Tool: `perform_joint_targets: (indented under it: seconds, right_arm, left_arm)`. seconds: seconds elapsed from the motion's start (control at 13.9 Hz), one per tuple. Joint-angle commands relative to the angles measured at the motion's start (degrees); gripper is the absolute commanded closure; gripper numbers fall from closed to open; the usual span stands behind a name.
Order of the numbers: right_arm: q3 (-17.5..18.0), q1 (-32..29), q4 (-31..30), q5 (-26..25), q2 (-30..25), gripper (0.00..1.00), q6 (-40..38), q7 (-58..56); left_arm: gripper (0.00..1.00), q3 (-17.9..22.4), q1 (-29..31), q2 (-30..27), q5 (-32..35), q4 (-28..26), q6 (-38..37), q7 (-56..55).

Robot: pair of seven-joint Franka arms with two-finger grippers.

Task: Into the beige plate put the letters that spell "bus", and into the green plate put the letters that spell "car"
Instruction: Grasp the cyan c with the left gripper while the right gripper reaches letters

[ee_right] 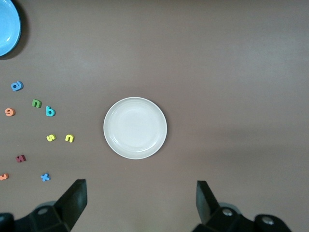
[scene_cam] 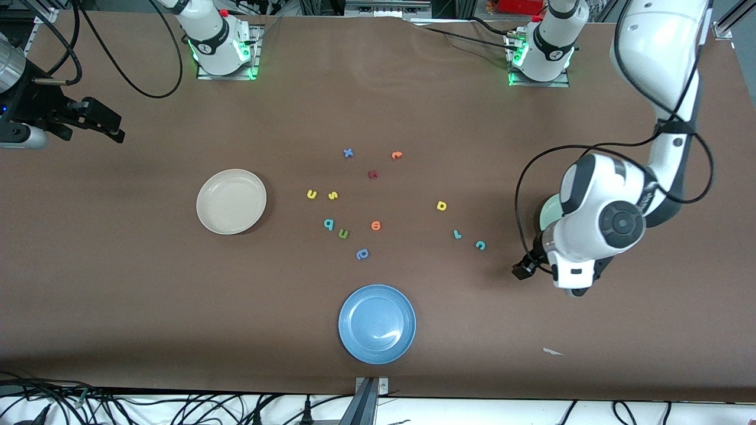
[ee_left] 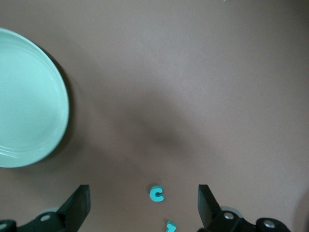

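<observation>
The beige plate [scene_cam: 230, 201] lies toward the right arm's end. Beside it are the yellow u [scene_cam: 312, 194], yellow s [scene_cam: 333, 195] and teal b [scene_cam: 329, 224]. The yellow a [scene_cam: 442, 205], teal r [scene_cam: 457, 234] and teal c [scene_cam: 480, 245] lie toward the left arm's end. The left arm hides most of the green plate [ee_left: 29, 101]. My left gripper [ee_left: 144, 191] hangs open over the table beside the teal c [ee_left: 156, 194], and holds nothing. My right gripper [ee_right: 142, 186] waits open and high, looking down on the beige plate [ee_right: 135, 127].
A blue plate [scene_cam: 377, 323] sits near the front edge. Other letters lie among the task's own: green u-shape [scene_cam: 343, 234], orange [scene_cam: 375, 225], blue-violet [scene_cam: 362, 254], dark red [scene_cam: 372, 174], blue x [scene_cam: 348, 153] and another orange [scene_cam: 396, 155].
</observation>
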Motion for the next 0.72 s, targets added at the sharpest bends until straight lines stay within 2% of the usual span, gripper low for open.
perform_joint_targets:
  seconds: [0.0, 0.36, 0.5, 0.65]
  right_arm:
    - [0.3, -0.1, 0.8, 0.8, 0.0, 0.0, -0.5, 0.1]
    - [0.3, 1.3, 0.2, 1.0, 0.8, 0.0, -1.9, 0.1]
    - [0.3, 5.7, 0.1, 0.7, 4.6, 0.0, -4.2, 0.2]
    - [0.3, 10.9, 0.1, 0.1, 10.4, 0.0, -3.4, 3.0]
  left_arm:
    - [0.03, 0.3, -2.2, 1.7, -0.6, -1.5, 3.6, -1.2]
    - [0.08, 0.3, -3.9, 2.2, -0.2, -5.8, 4.4, 8.6]
    - [0.08, 0.3, -4.7, 3.0, -0.1, -6.3, 4.4, 9.5]
    - [0.08, 0.3, -4.9, 4.5, 0.0, -6.2, 5.7, 10.2]
